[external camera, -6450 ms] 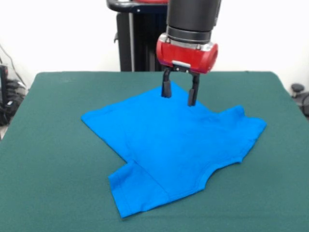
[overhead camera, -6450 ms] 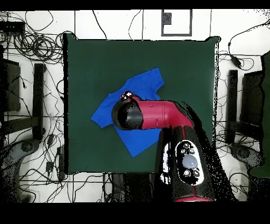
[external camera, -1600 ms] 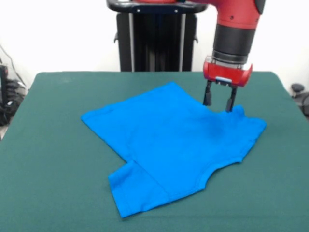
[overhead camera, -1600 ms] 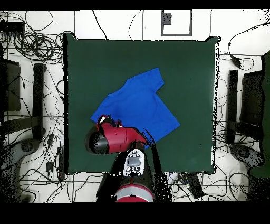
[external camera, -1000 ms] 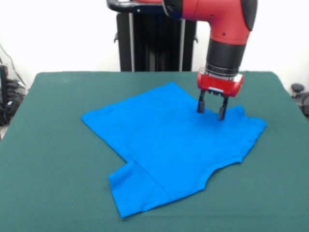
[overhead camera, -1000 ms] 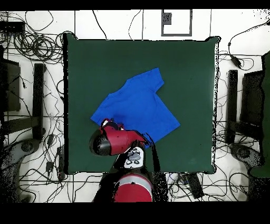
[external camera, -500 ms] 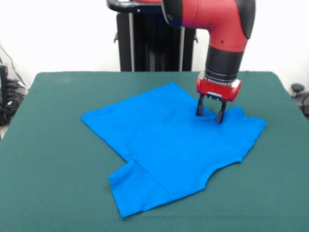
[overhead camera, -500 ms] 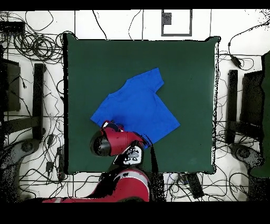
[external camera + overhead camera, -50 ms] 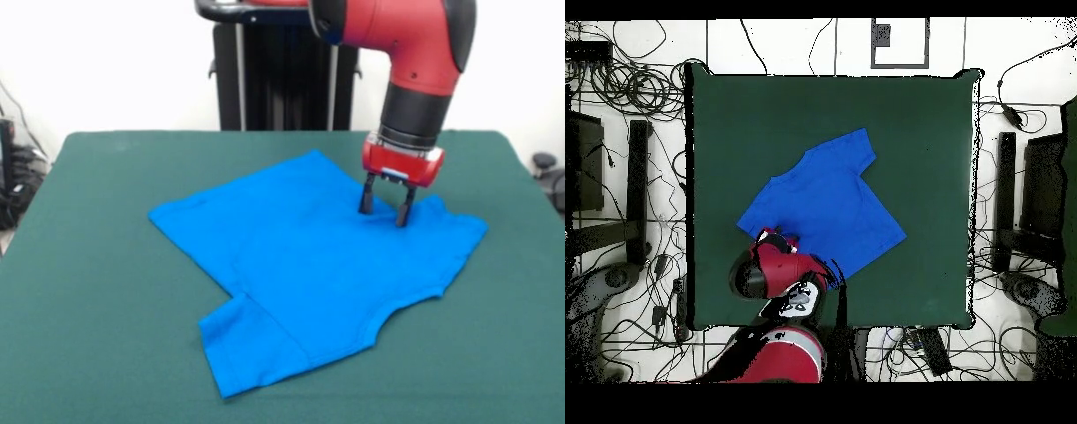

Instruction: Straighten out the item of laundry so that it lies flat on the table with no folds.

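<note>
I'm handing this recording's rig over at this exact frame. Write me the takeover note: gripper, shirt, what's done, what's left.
Gripper: open, fingers pointing down, tips at or just above the cloth near the T-shirt's far right part, beside the sleeve; nothing pinched that I can see.
Blue T-shirt: spread on the green table, set diagonally, mostly flat. In the front view the near-left sleeve looks folded over along a crease, and the right sleeve by the gripper is slightly bunched.
Done: body of the shirt is largely laid out.
Left: probably pull out the sleeve by the gripper, then open the near-left fold, and check for remaining creases.
</note>
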Tool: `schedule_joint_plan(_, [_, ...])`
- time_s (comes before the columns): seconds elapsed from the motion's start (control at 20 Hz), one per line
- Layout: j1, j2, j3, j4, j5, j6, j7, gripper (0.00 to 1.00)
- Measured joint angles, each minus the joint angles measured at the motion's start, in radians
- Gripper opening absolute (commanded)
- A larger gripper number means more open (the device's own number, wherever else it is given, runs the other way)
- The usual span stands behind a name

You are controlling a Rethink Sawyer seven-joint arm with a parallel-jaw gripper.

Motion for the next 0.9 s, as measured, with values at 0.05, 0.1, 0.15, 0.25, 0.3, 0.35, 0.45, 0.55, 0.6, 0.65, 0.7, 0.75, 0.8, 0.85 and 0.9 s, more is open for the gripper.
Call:
schedule_joint_plan(0.05, [0.005,0.002,-0.004,0.0,0.004,-0.004,0.0,1.0])
schedule_joint_plan(0.1, [0.008,0.003,-0.007,0.0,0.005,-0.008,0.0,1.0])
schedule_joint_plan(0.15, [0.009,0.003,-0.007,0.0,0.005,-0.009,0.0,1.0])
schedule_joint_plan(0.25, [0.009,0.004,-0.008,0.0,0.005,-0.01,0.0,1.0])
schedule_joint_plan(0.3, [0.009,0.004,-0.008,0.0,0.005,-0.01,0.0,1.0])
schedule_joint_plan(0.35, [0.009,0.003,-0.008,0.0,0.005,-0.01,0.0,1.0])
schedule_joint_plan(0.45, [0.007,0.003,-0.007,0.0,0.005,-0.01,0.0,1.0])
schedule_joint_plan(0.55, [0.005,0.002,-0.006,0.0,0.005,-0.01,0.0,1.0])
schedule_joint_plan(0.6, [0.003,0.001,-0.005,0.0,0.005,-0.01,0.0,1.0])
schedule_joint_plan(0.65, [0.0,0.0,-0.003,0.001,0.005,-0.01,0.0,1.0])
schedule_joint_plan(0.7, [-0.002,-0.001,-0.001,0.002,0.005,-0.01,0.0,1.0])
schedule_joint_plan(0.75, [-0.005,-0.002,0.001,0.004,0.005,-0.01,0.0,1.0])
schedule_joint_plan(0.8, [-0.012,-0.006,0.005,0.006,0.005,-0.009,0.0,1.0])
schedule_joint_plan(0.85, [-0.016,-0.008,0.008,0.006,0.005,-0.007,0.0,1.0])
schedule_joint_plan(0.9, [-0.025,-0.013,0.012,0.006,0.005,-0.005,0.0,1.0])
